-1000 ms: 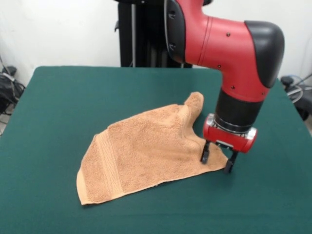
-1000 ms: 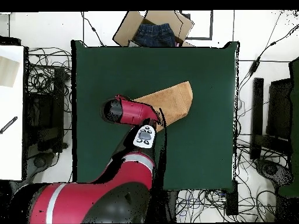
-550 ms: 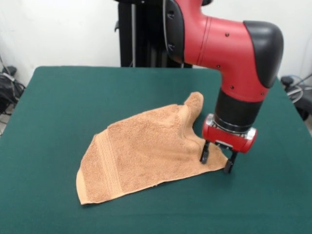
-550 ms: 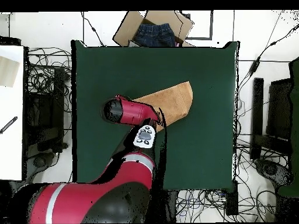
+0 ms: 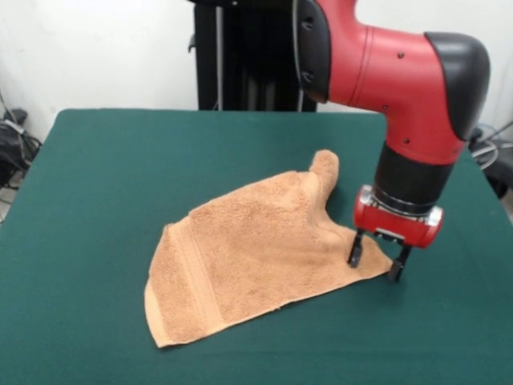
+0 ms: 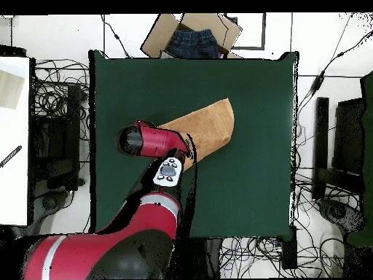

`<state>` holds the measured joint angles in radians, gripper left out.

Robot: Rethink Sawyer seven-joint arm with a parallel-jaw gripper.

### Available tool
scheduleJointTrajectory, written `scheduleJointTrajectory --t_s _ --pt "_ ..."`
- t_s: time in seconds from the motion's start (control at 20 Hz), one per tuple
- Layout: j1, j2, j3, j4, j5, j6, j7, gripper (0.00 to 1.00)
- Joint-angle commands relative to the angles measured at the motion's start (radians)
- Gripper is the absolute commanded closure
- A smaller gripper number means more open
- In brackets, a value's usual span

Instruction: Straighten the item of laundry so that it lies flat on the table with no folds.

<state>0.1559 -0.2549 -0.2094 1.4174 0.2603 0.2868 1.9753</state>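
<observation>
Front view: the towel (image 5: 256,257) lies on the green table (image 5: 96,200), folded into a rough triangle, one corner bunched upward toward the far side and a woven band near its left edge. The gripper (image 5: 375,261) stands at the towel's right tip, fingers spread, one on the cloth and one just beyond it.

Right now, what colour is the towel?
Light orange-tan terry towel with a woven border band; clearest in the front view.

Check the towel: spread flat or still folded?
Still folded. The towel lies as a doubled wedge with a raised hump at its far corner; the gripper pins its tip.
</observation>
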Motion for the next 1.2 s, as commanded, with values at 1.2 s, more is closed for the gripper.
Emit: scheduleJointTrajectory --t_s 1.2 --pt "0.303 0.243 -0.196 -0.169 0.425 0.014 0.443 0.0"
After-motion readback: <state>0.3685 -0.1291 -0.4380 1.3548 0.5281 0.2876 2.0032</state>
